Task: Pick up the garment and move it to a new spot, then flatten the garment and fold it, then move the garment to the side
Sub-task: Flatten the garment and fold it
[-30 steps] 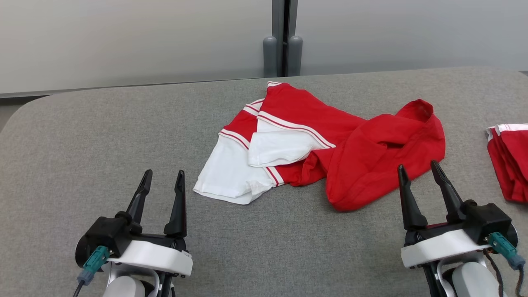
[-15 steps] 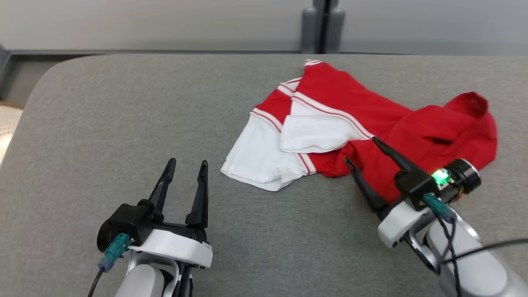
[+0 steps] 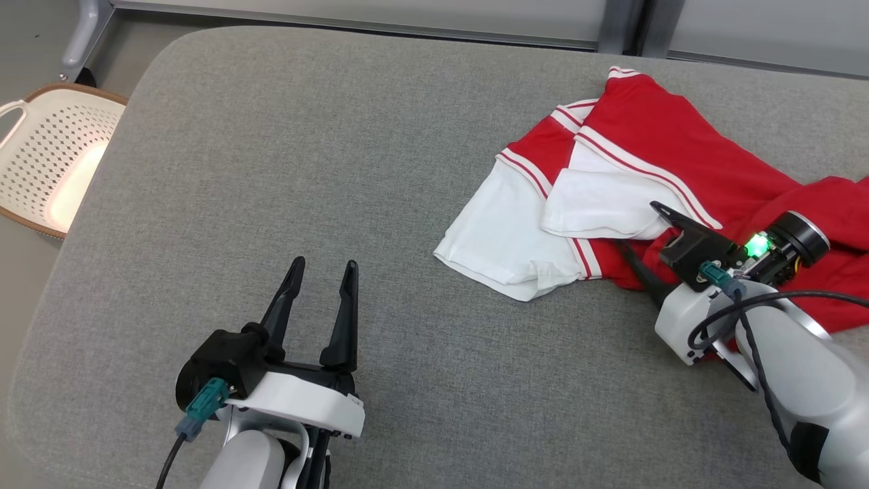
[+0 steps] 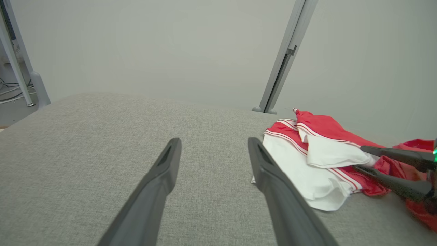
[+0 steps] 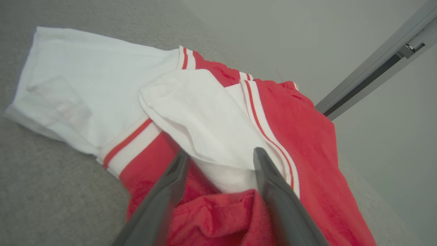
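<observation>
**A:** Far left of the garment (image 3: 638, 136), off the edge of the bench (image 3: 305, 149), there's a white basket (image 3: 54, 156), and I can see nothing in it.

**B:** Then the left end effector (image 3: 324, 266), jaws spread wide, holding nothing, well left of the garment.

**A:** The garment itself lies crumpled on the bench, white end leftward, red bulk running off to the right.

**B:** And the right end effector (image 3: 638, 225) is right on it! Jaws apart, straddling the white fold, nothing pinched yet. That arm is far nearer, so I'd expect the pick there.
</observation>
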You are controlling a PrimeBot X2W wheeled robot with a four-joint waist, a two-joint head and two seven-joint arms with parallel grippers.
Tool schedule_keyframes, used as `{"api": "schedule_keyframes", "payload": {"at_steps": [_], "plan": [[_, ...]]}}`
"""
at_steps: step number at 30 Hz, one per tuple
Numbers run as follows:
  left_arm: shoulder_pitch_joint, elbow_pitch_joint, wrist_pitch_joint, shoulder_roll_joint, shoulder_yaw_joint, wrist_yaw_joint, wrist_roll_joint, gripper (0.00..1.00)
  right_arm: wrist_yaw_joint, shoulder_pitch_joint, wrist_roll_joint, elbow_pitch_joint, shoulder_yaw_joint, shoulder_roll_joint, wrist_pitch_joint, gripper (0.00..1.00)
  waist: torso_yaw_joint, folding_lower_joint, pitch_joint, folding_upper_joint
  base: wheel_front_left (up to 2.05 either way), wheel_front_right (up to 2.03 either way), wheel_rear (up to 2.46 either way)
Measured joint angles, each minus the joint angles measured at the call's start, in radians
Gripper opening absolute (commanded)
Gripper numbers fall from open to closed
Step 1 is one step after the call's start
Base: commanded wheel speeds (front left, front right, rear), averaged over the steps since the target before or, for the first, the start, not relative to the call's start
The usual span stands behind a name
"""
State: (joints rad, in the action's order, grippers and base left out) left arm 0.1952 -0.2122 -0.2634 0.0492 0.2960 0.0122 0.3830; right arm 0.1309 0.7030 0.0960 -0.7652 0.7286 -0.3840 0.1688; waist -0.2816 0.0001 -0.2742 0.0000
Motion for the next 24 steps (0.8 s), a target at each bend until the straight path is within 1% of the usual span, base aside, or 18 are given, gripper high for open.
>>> {"api": "schedule_keyframes", "payload": {"at_steps": [1, 2, 8, 11, 13, 16, 17, 19, 23, 24], "plan": [[0.000, 0.000, 0.000, 0.000, 0.002, 0.002, 0.004, 1.00, 0.000, 0.007, 0.002, -0.012, 0.002, 0.000, 0.000, 0.24, -0.003, 0.0000, -0.003, 0.0000, 0.00, 0.00, 0.00], [0.000, 0.000, 0.000, 0.000, 0.003, 0.003, 0.005, 1.00, 0.000, 0.016, 0.002, -0.025, 0.006, 0.000, 0.001, 0.00, -0.006, 0.0000, -0.005, 0.0000, 0.00, 0.00, 0.00], [0.000, -0.001, 0.000, 0.000, 0.001, 0.007, 0.012, 1.00, 0.000, 0.048, 0.029, -0.069, 0.021, 0.001, 0.017, 0.00, -0.004, 0.0000, -0.007, 0.0000, 0.00, 0.00, 0.00], [0.004, -0.001, 0.000, 0.000, -0.003, 0.007, 0.013, 1.00, 0.000, 0.067, 0.060, -0.075, -0.002, 0.005, 0.027, 0.00, 0.003, 0.0000, -0.003, 0.0000, 0.00, 0.00, 0.00], [0.005, -0.001, 0.000, 0.000, -0.005, 0.007, 0.013, 1.00, 0.000, 0.078, 0.105, -0.074, -0.028, 0.011, 0.034, 0.00, 0.009, 0.0000, -0.001, 0.0000, 0.00, 0.00, 0.00], [0.008, -0.001, 0.000, 0.000, -0.005, 0.007, 0.013, 1.00, 0.000, 0.100, 0.217, -0.060, -0.076, 0.021, 0.011, 0.00, 0.017, 0.0000, 0.001, 0.0000, 0.00, 0.00, 0.00], [0.008, -0.001, 0.000, 0.000, -0.004, 0.007, 0.013, 1.00, 0.000, 0.115, 0.245, -0.051, -0.086, 0.014, -0.002, 0.00, 0.018, -0.0001, 0.000, 0.0000, 0.00, 0.00, 0.00], [0.009, -0.001, 0.000, 0.000, 0.000, 0.006, 0.014, 1.00, 0.000, 0.163, 0.277, -0.025, -0.090, -0.022, -0.034, 0.00, 0.019, 0.0000, -0.006, 0.0000, 0.00, 0.00, 0.00], [0.022, 0.002, 0.000, -0.001, 0.015, 0.003, 0.016, 1.00, 0.000, 0.281, 0.323, -0.004, -0.093, -0.138, -0.108, 0.00, 0.016, 0.0000, -0.031, 0.0000, 0.00, 0.00, 0.00], [0.022, 0.002, 0.000, -0.001, 0.015, 0.003, 0.016, 1.00, 0.000, 0.281, 0.323, -0.004, -0.093, -0.138, -0.108, 0.00, 0.016, 0.0000, -0.031, 0.0000, 0.00, 0.00, 0.00]]}}
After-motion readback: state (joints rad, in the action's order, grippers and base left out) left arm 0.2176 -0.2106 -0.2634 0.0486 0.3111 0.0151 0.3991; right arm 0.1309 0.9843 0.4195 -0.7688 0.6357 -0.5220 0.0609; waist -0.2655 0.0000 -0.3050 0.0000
